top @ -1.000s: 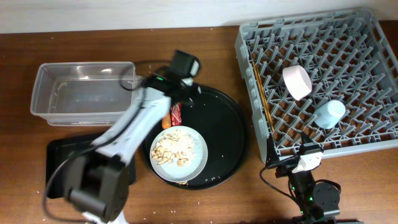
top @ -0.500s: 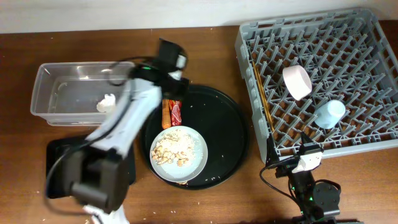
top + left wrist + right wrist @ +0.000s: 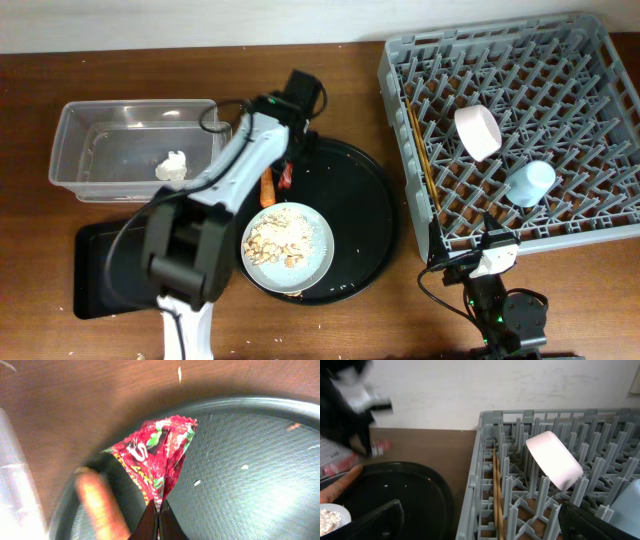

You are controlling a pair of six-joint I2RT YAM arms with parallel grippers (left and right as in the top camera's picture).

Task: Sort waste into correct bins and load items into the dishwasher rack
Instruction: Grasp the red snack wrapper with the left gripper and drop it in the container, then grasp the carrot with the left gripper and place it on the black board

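A: Logging by size. Dishwasher rack (image 3: 560, 70) carries the white bowl (image 3: 478, 132), light-blue cup (image 3: 530, 183) and chopsticks (image 3: 418, 150), lodged among pegs, presumably to stay put.

B: Round black tray (image 3: 365, 215)?

A: Grey plate (image 3: 318, 250) heaped with beige scraps (image 3: 280, 240); carrot piece (image 3: 267, 188) just beside it.

B: Clear tub (image 3: 110, 150)?

A: Crumpled tissue (image 3: 172, 166) inside.

B: Grippers?

A: Left gripper (image 3: 157, 512) clenched on the red snack wrapper (image 3: 160, 457) by its lower edge, over the tray's rim. Thin film likely offers only an edge to pinch. Right gripper (image 3: 480, 525) spread, empty, beside the rack.
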